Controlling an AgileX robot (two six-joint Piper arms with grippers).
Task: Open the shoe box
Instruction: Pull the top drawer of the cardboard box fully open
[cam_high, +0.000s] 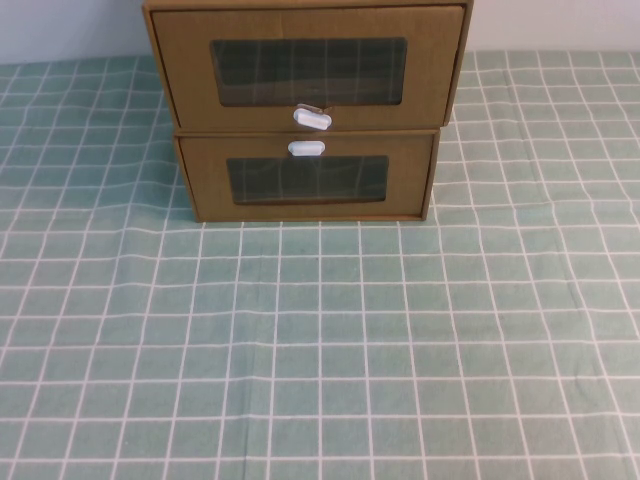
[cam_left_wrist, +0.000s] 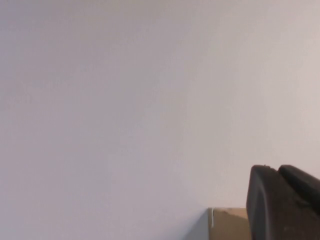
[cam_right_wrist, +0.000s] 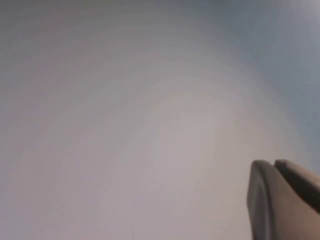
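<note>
The right gripper (cam_right_wrist: 274, 164) shows only as two smooth, rounded, dark fingers in a corner of its own wrist view. They are pressed together with a thin seam between them, and they hold and touch nothing. Behind them is a plain pale wall (cam_right_wrist: 150, 100).

The left gripper (cam_left_wrist: 276, 170) looks much the same in its wrist view: two matte black fingers with rounded tips lie side by side and closed, with nothing pinched between them. Beyond them a small piece of brown cardboard (cam_left_wrist: 227, 225) with a straight edge stands against the same pale wall. Neither gripper nor arm appears in the high view, so both are clear of the table area seen there.

In the high view, two brown cardboard boxes are stacked at the far middle of the table. The upper shoe box (cam_high: 180, 60) rests squarely on the lower shoe box (cam_high: 205, 190). Each flat front has a long window with rounded corners, through which dark, faintly checked material shows. The upper white handle (cam_high: 312, 118), a small glossy pill shape, sits slightly tilted at the bottom edge of its front. The lower white handle (cam_high: 306, 148) lies level near the top edge of its front, just below the other. Both fronts look closed. The boxes stand on a soft green tablecloth (cam_high: 320, 350) with a thin white grid, slightly rumpled.
</note>
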